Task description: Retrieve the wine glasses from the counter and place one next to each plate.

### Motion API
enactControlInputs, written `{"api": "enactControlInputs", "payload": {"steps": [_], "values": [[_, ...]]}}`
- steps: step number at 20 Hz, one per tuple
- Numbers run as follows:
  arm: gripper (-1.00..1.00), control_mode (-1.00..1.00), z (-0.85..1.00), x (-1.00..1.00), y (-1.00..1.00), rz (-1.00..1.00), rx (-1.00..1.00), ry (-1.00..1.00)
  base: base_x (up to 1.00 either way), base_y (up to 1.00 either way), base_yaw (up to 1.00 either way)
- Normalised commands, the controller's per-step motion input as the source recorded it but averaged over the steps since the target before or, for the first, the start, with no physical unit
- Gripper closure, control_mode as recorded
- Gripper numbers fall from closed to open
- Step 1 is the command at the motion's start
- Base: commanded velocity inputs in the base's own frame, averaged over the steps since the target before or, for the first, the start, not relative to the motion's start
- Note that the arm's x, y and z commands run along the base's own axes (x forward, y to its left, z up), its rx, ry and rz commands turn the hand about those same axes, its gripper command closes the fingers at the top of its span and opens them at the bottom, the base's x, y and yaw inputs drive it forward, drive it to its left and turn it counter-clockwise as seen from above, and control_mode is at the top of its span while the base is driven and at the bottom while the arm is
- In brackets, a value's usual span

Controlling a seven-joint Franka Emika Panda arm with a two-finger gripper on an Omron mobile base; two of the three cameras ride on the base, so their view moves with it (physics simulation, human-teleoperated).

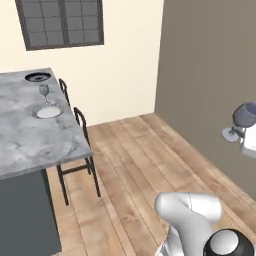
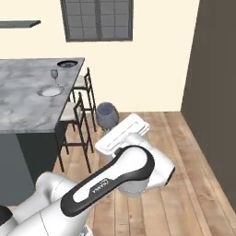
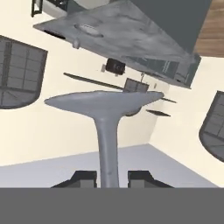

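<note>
White arm raised, hand (image 3: 109,177) gripping wine glass (image 3: 107,131) stem, tilted.

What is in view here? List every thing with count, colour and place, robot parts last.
island: one, grey-veined marble top on a dark base, left of the room
pale plate: one, grey-white, on the island near its stool side
dark plate: one, near-black, at the island's far end
standing wine glass: one, clear grey, upright on the island between the two plates
held wine glass: one, clear grey, tilted in the air over the floor
stools: two, dark frames, along the island's side
window: one, dark frame, far cream wall
floor: light wood planks
arm: one, white with dark joints
gripper: one, dark fingers shut on the held wine glass's stem
</note>
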Motion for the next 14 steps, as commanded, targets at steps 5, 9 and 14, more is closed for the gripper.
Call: {"api": "enactControlInputs", "payload": {"steps": [5, 9, 14], "values": [[1.00, 1.00, 0.00, 0.00, 0.00, 0.00, 0.00, 0.00, 1.00, -0.01, 0.59], [1.00, 1.00, 0.00, 0.00, 0.00, 0.00, 0.00, 0.00, 1.00, -0.32, 0.22], [1.00, 1.00, 0.00, 0.00, 0.00, 0.00, 0.00, 0.00, 1.00, -1.00, 0.03]]}}
